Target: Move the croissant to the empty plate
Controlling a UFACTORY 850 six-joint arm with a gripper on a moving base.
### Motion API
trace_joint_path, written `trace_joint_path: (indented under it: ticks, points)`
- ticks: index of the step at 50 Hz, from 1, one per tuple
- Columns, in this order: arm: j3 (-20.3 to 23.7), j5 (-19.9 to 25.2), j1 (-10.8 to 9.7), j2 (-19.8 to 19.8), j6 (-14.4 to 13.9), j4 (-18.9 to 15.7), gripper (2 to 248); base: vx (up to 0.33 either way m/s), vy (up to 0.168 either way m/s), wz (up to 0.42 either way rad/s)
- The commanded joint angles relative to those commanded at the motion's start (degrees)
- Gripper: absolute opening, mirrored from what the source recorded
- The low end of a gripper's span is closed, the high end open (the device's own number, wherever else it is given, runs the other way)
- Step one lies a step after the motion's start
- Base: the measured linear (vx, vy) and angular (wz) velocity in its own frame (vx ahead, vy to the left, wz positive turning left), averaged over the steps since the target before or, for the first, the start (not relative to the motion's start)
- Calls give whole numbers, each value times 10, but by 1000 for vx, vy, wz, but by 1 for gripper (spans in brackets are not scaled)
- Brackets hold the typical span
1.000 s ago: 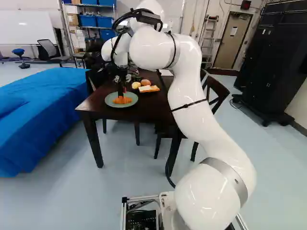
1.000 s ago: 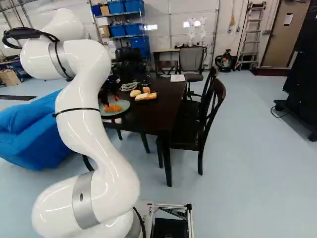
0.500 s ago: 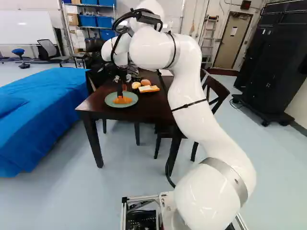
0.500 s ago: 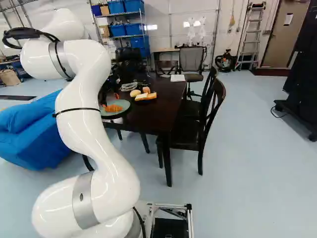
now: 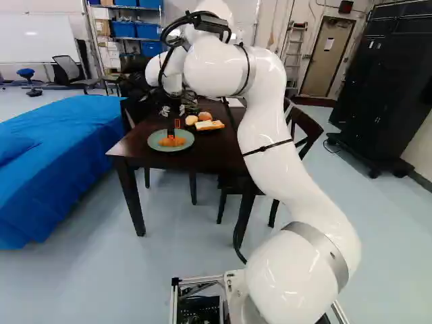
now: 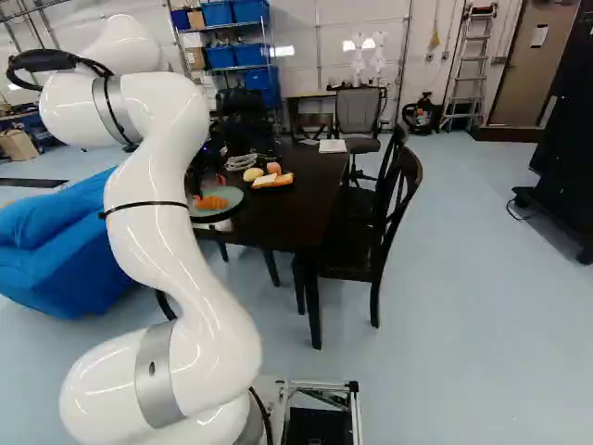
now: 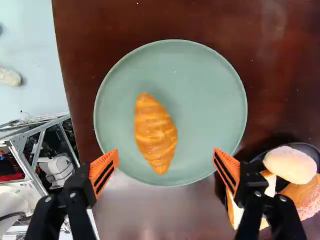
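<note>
In the left base view my gripper hangs low over the green plate, close above the croissant. Seen from the wrist, my gripper stands wide open, its orange pads far apart with nothing between them. The croissant lies on the plate, a little off its middle and just ahead of the fingers; neither finger touches it.
Beside the plate a dark dish holds rolls and a filled bread, partly under one finger. All stand on the dark table. Chairs flank the table; a blue-covered bed lies beyond its other side.
My gripper has opened and let go of the croissant, which stays on the plate. The arm has shifted slightly up and away from it. The base has not moved.
</note>
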Motion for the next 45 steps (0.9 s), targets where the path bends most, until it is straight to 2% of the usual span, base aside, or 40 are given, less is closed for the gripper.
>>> trace_joint_path:
  ticks: [45]
  points:
    - [42, 0, -2, 82, 0, 12, 247, 0, 0, 0]
